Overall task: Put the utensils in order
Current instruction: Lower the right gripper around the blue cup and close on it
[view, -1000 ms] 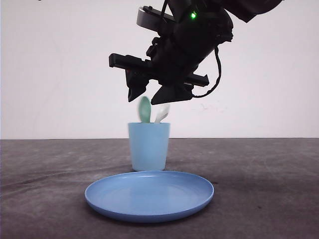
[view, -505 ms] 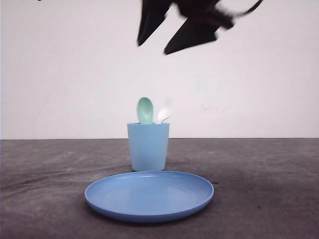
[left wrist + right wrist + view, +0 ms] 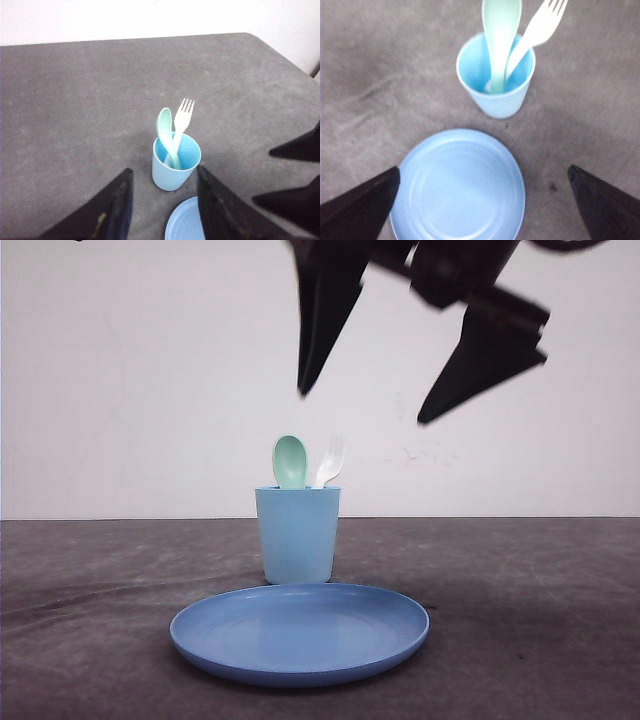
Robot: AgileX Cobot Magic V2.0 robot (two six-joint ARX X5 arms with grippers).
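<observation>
Two utensils, the mint spoon (image 3: 291,460) and the white fork (image 3: 330,460), now stand together in the light blue cup (image 3: 298,536), heads up and handles down, leaning against each other. The cup sits on the tabletop (image 3: 540,610) toward its far edge, just behind the blue plate (image 3: 299,633), which is bare.

We judge the sorting done: nothing else lies loose on the tabletop.

A second ago one gripper hung right over the cup rim holding nothing; since then it has moved aside. Now the right gripper (image 3: 482,200) is spread wide and holds nothing, and the left gripper (image 3: 162,205) is likewise parted and empty, both well above the cup.
</observation>
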